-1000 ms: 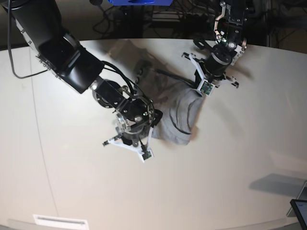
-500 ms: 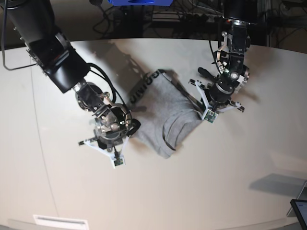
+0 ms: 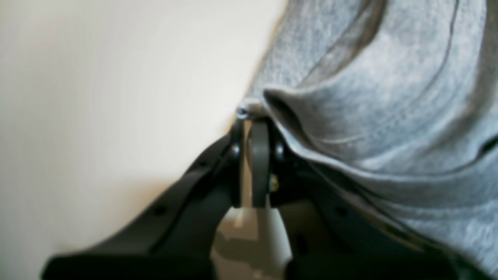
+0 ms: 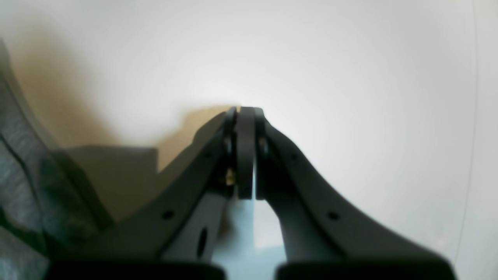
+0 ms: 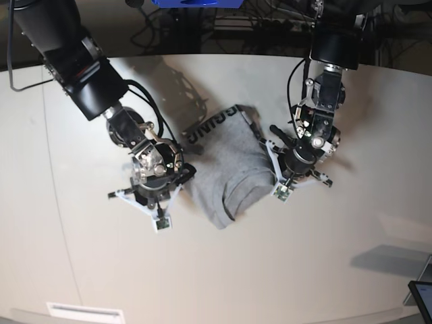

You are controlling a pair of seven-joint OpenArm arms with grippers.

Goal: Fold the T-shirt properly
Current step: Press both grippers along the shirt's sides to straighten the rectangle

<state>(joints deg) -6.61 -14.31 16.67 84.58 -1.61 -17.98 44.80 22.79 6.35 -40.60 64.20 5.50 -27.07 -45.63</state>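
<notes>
The light grey T-shirt point(image 5: 229, 158) lies bunched in the middle of the white table point(image 5: 324, 256), with black lettering point(image 5: 208, 126) on its far left fold. My left gripper point(image 5: 286, 177) is at the shirt's right edge. In the left wrist view its jaws are shut point(image 3: 252, 116) with a bit of the shirt's hem point(image 3: 350, 116) pinched at the tips. My right gripper point(image 5: 156, 194) stands just left of the shirt. In the right wrist view it is shut point(image 4: 245, 111) with nothing in it, and the shirt point(image 4: 23, 182) lies at the left edge.
A dark tablet corner point(image 5: 422, 297) sits at the table's front right. A white label point(image 5: 84, 312) is at the front left edge. Cables and dark gear point(image 5: 236, 27) lie beyond the table's far edge.
My left gripper has pulled the shirt's right edge toward the front. My right gripper stayed beside the shirt. The shirt has spread out and its lettering came into view.
</notes>
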